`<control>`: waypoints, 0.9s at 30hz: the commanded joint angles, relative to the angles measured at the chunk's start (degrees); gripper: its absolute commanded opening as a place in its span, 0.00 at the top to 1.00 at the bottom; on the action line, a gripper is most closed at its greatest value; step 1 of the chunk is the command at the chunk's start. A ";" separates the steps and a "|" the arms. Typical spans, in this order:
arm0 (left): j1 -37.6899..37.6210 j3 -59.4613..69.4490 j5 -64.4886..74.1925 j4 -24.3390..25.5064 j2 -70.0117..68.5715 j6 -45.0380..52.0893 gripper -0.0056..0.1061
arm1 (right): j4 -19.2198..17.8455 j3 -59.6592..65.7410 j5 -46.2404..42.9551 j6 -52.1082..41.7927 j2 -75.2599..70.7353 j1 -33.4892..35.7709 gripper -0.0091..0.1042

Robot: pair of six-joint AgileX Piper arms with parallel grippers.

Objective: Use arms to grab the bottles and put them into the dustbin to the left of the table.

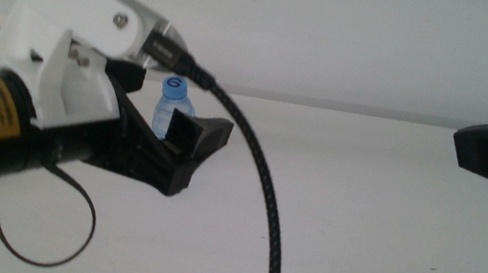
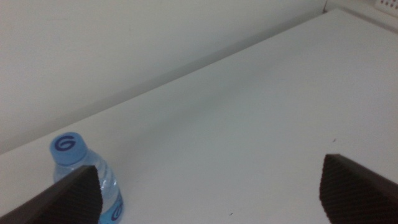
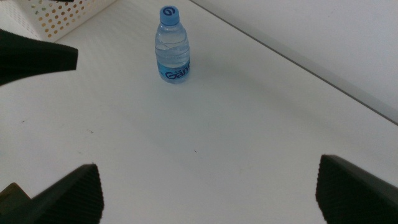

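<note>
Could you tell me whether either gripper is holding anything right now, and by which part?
Nothing is held: the left gripper is open near the water bottle, the right gripper open farther off.

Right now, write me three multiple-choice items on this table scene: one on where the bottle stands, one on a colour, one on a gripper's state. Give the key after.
1. Where does the water bottle stand on the table?
A. Inside the dustbin
B. Upright on the tabletop, apart from the dustbin
C. Lying on its side by the right gripper

2. What colour is the bottle's cap?
A. Red
B. White
C. Blue

3. How does the left gripper stand?
A. Jaws open, nothing between them, bottle just beyond
B. Shut on the bottle
C. Out of every view

Key: 1 B, the right wrist view shows it upright on bare table beside the perforated basket. 2 C, the cap reads blue in all views. 3 A, the left wrist view shows wide-apart jaws with the bottle behind one. The right gripper waits, jaws also open.
</note>
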 commanded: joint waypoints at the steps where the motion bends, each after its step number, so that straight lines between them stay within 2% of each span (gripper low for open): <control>1: -0.35 2.28 -4.38 -0.46 0.30 -1.41 0.11 | -0.60 -0.34 -0.28 -0.50 0.14 0.03 0.12; 8: 0.14 4.32 -6.73 -0.57 0.30 -1.41 0.11 | -0.60 -0.34 -0.28 -0.50 0.14 0.03 0.12; 10: 0.75 7.74 -15.85 -1.03 0.30 -1.41 0.11 | -0.60 -0.34 -0.28 -0.50 0.14 0.03 0.12; 13: 2.20 15.68 -28.92 -5.49 1.24 -1.18 0.11 | -0.60 -0.34 -0.28 -0.50 0.14 0.03 0.12; 17: 3.01 22.80 -37.85 -8.38 4.77 -1.18 0.11 | -0.60 -0.34 -0.28 -0.50 0.14 0.03 0.12; 27: 5.52 24.24 -39.16 -10.09 11.53 -0.81 0.11 | 0.15 -0.34 -0.28 -0.50 0.14 0.03 0.12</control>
